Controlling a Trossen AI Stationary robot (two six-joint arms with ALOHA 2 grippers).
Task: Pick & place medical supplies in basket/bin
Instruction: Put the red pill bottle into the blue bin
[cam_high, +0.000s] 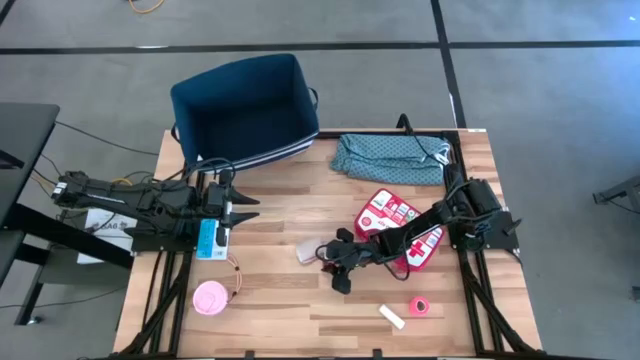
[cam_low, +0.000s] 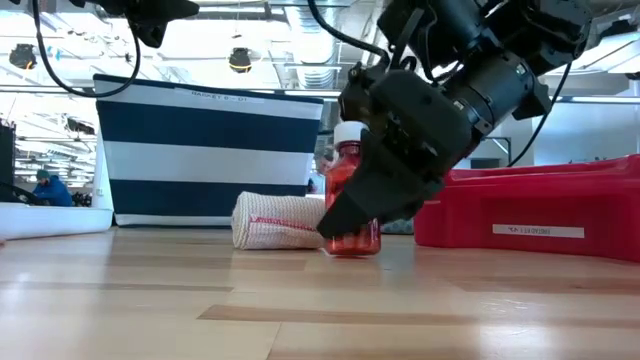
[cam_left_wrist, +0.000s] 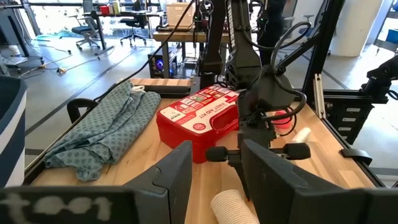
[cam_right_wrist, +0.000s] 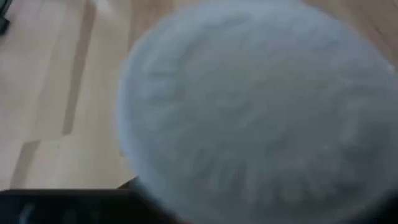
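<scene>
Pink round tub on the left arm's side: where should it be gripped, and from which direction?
Probably from straight above, fingers spanning its round side wall. The pink round tub lies flat and low with nothing stacked on it, so a side approach offers little. The right gripper, at mid-table, is nearer than the raised left gripper.

A blurred white cap (cam_right_wrist: 255, 106) fills the right wrist view; the right gripper (cam_low: 385, 205) hides the red bottle's (cam_low: 352, 170) middle.
</scene>
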